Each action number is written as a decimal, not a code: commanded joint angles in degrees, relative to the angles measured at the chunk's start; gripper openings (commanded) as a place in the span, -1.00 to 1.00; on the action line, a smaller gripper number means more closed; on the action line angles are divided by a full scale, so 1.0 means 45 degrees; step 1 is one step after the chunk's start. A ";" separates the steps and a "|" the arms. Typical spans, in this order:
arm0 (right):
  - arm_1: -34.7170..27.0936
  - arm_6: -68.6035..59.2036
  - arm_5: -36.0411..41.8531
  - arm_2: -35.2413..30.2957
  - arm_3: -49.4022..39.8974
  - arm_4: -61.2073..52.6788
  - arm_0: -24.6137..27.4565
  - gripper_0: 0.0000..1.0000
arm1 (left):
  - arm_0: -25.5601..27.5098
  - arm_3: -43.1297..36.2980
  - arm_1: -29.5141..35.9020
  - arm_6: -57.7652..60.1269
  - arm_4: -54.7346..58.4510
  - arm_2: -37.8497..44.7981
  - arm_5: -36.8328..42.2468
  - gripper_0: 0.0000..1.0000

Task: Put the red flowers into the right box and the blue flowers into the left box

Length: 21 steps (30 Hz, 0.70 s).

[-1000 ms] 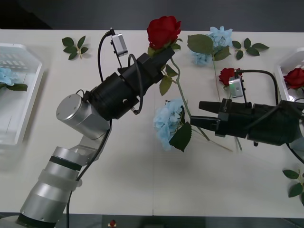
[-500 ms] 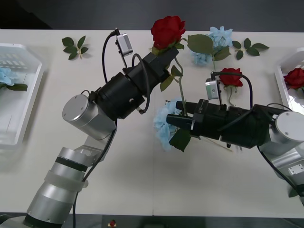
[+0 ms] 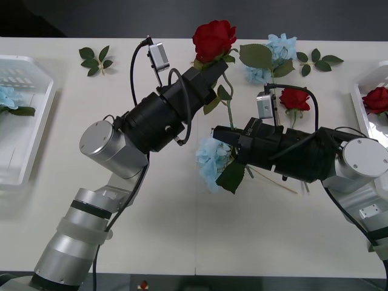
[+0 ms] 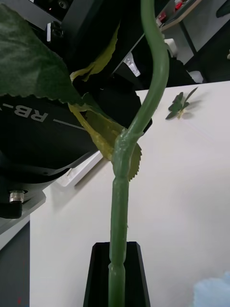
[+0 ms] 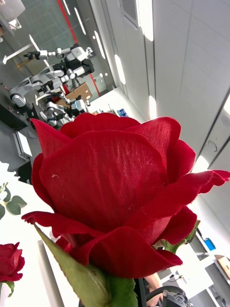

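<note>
Clamped just under the bloom, the left gripper (image 3: pixel 209 68) holds a red rose (image 3: pixel 211 39) up over the far middle of the white table (image 3: pixel 151 218), its black forearm slanting up from the silver elbow. In the left wrist view the rose (image 5: pixel 115 192) shows layered cloth petals with a green sepal below, and behind it a bright room with other robot arms by tall windows. The right gripper (image 3: pixel 223 134) reaches in from the right at the same rose's thin green stem (image 3: pixel 230 115). In the right wrist view the knobbly plastic stem (image 4: pixel 122 211) runs down in front of one black finger (image 4: pixel 98 273); the fingers have closed on it.

Just below that gripper a fluffy light-blue hydrangea (image 3: pixel 213 157) lies flat with a broad dark leaf. A second blue hydrangea (image 3: pixel 274 51) lies near the far edge, and another red rose (image 3: pixel 294 99) lies beside the right arm's camera.

At the table's left edge sits the slotted white basket (image 3: pixel 27 127), one blue flower head (image 3: pixel 7 97) inside. At the right edge the smooth-rimmed bin (image 3: pixel 364 91) holds a red rose (image 3: pixel 376 99). Loose leaf sprigs (image 3: pixel 95 59) lie well apart on the far side, and the near half of the table is bare.
</note>
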 commanded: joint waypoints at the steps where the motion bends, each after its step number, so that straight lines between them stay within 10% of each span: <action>1: -0.0043 0.0384 -0.0075 0.0179 -0.0326 -0.0015 -0.0248 -1.00 | -0.0249 -0.0460 0.0197 -0.0022 -0.0088 -0.0154 -0.0191 -0.12; 3: -0.0082 0.0384 -0.0095 0.0159 -0.0307 -0.0015 -0.0248 -1.00 | -0.0191 -0.0460 0.0411 -0.0022 -0.0088 -0.0135 -0.0230 0.98; 12: -0.0746 0.0247 -0.0212 0.0159 -0.0326 -0.0015 -0.0404 -1.00 | 0.0102 -0.0479 0.2091 0.0056 -0.0010 -0.0174 -0.0113 1.00; 21: -0.5317 -0.2428 -0.0602 0.0355 -0.0033 -0.0035 -0.0951 -1.00 | 0.0688 -0.0518 0.5822 -0.0022 0.0498 -0.0213 0.1899 1.00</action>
